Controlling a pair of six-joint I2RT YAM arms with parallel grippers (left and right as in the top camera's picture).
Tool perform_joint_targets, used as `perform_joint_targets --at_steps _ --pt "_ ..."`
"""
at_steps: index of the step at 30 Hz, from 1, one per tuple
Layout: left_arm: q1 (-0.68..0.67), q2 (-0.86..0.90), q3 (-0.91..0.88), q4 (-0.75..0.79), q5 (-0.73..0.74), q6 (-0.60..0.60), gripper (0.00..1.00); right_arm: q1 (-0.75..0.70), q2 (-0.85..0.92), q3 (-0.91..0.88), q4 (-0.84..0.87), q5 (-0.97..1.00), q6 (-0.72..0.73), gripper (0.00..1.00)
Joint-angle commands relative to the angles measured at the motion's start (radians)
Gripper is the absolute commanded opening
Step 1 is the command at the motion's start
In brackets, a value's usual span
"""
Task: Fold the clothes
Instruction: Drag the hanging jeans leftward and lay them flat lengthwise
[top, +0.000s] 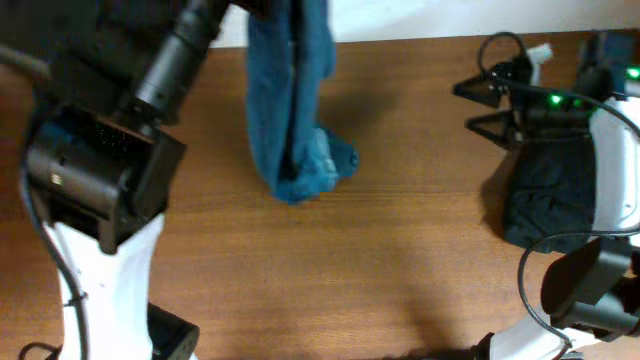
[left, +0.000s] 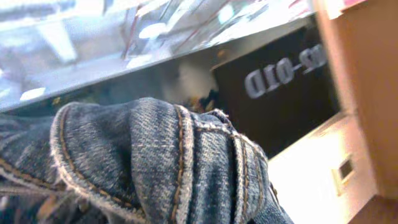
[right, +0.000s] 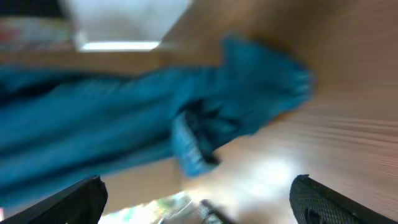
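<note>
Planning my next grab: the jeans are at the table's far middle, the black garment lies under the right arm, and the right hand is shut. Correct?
No: the right hand is open, fingers spread wide in the right wrist view. The jeans are at the table's far middle and the black garment lies under the right arm, as you said.

Robotics lab (arms (top: 95, 170), wooden table (top: 400, 250)).
</note>
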Motion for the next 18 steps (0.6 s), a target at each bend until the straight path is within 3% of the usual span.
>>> perform_joint_targets --at_steps 1,10,18 --pt "-0.084 -0.054 0.032 0.126 -0.038 0.129 0.01 -0.03 -0.021 0.003 -0.016 0.237 -0.014 0.99" --pt "-0.109 -0.05 0.032 0.409 -0.129 0.286 0.01 -0.029 -0.02 0.003 -0.027 0.362 -0.014 0.99" --pt "-0.109 -0.031 0.031 0.423 -0.132 0.302 0.01 -0.029 -0.02 0.003 -0.032 0.36 -0.014 0.99"
